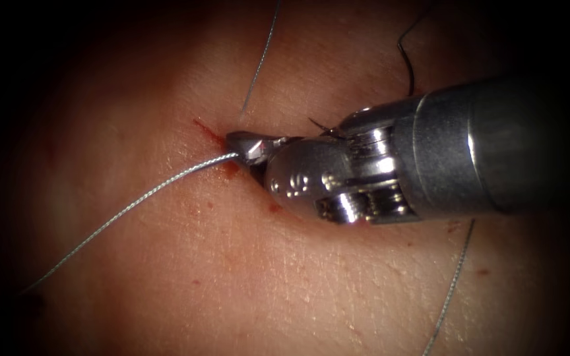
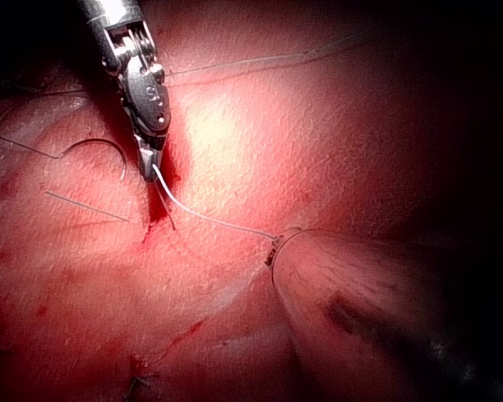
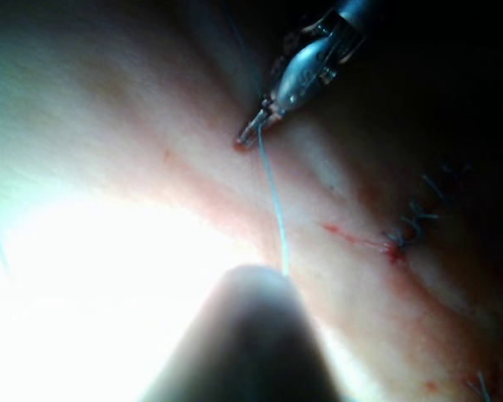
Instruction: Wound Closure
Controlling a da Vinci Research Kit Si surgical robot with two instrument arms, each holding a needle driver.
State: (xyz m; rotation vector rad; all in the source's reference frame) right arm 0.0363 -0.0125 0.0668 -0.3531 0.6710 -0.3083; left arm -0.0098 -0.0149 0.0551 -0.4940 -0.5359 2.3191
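The right tool's (image 1: 249, 146) fingers pinch the thread (image 1: 133, 206) at the cut (image 1: 209, 132); the strand runs leftward over the tissue (image 1: 232, 264).

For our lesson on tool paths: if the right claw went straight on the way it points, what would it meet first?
Likely the tissue at the cut's red fluid: the right claw, shut on the thread, points left there; depth is unclear.
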